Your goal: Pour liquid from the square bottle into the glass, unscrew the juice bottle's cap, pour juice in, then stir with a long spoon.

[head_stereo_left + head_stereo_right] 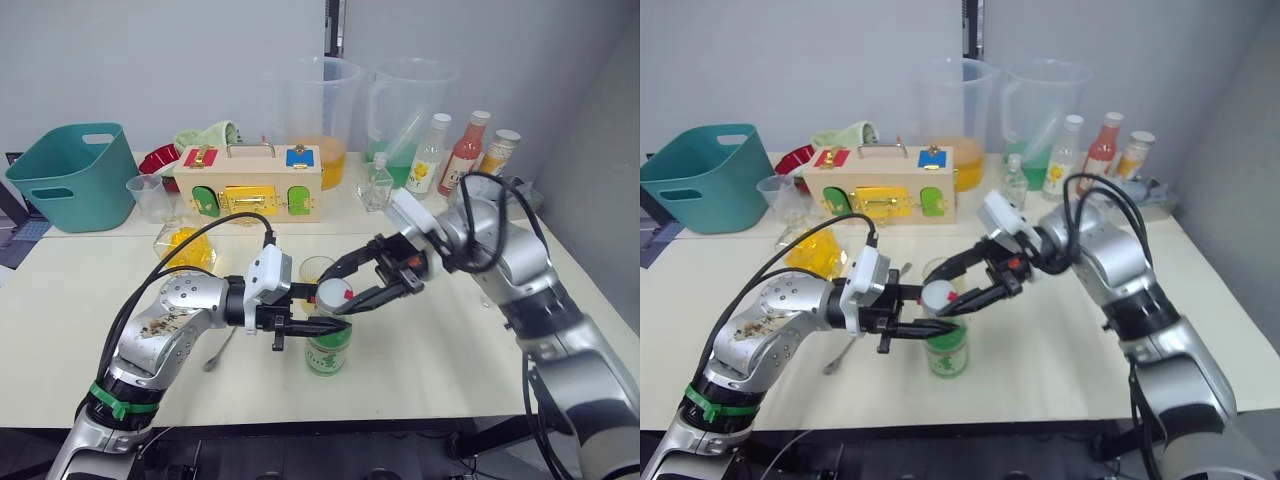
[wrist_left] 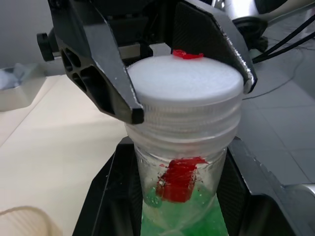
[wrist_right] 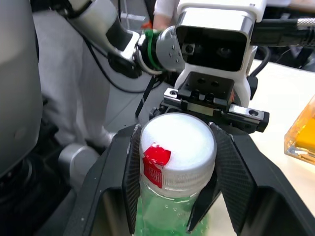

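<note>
The juice bottle (image 1: 328,347), green liquid under a green-and-white label, stands upright near the table's front middle. My left gripper (image 1: 316,322) is shut on its neck from the left. My right gripper (image 1: 342,293) reaches in from the right and is shut on the white cap (image 3: 177,142), one finger (image 3: 132,172) pressed to each side; a red tab marks the cap's edge. The glass (image 1: 314,268) stands just behind the bottle. Further back on the left sits the square bottle (image 1: 186,246) with its yellow liquid. The long spoon (image 1: 219,351) lies on the table by my left forearm.
A teal basket (image 1: 70,176) and a plastic cup (image 1: 148,197) stand at the back left. The wooden latch box (image 1: 250,182), two large pitchers (image 1: 322,110), a small flask (image 1: 377,186) and three bottles (image 1: 465,152) line the back. My crossing arms crowd the front middle.
</note>
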You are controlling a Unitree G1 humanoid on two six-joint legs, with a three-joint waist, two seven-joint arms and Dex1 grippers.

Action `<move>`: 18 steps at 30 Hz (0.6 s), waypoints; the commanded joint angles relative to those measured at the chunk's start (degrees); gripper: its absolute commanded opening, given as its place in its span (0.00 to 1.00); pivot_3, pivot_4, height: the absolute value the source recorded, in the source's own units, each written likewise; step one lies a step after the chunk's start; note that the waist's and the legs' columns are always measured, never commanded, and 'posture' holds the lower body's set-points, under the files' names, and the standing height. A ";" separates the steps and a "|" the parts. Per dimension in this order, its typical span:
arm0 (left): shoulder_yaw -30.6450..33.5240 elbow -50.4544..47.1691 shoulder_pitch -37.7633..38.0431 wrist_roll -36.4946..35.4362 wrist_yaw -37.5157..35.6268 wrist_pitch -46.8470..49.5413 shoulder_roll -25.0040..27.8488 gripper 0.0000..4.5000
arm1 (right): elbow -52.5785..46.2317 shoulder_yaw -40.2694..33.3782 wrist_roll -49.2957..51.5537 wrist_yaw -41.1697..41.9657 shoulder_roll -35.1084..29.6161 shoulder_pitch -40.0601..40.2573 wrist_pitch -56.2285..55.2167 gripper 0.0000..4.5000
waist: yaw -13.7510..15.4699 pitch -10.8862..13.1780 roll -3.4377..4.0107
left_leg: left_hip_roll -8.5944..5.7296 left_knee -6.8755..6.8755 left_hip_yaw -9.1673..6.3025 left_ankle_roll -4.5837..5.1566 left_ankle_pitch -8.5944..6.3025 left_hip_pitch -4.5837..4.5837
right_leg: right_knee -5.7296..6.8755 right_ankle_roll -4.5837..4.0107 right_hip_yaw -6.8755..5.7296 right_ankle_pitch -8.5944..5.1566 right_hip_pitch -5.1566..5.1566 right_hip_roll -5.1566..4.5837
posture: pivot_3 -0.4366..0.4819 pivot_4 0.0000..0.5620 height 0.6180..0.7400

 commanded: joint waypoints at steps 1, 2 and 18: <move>-0.68 -1.22 1.02 0.05 0.67 1.71 0.69 0.33 | 5.00 4.72 1.29 2.35 -0.62 -5.62 -2.75 0.37 | -0.22 0.00 0.00 | 0.01 -0.01 0.00 -0.01 0.01 -0.01 | 0.02 0.00 0.01 0.00 -0.03 -0.02 | 0.48 0.27 1.00; -0.60 -1.29 1.15 0.16 0.80 1.62 0.75 0.33 | 5.28 5.58 2.30 2.35 -1.44 -6.80 -2.71 0.60 | -0.23 0.00 0.00 | 0.03 -0.01 -0.02 -0.02 0.01 -0.01 | 0.03 0.00 0.00 0.00 -0.03 -0.02 | 0.48 0.27 1.00; 0.24 0.23 1.67 -0.63 4.92 1.21 -3.03 0.33 | -25.86 -16.25 7.33 -24.40 -10.14 14.41 12.70 0.99 | 1.46 0.00 0.00 | -0.05 -0.08 -0.04 -0.03 -0.01 -0.27 | -0.07 0.00 0.00 0.00 -0.15 -0.23 | 0.48 0.27 1.00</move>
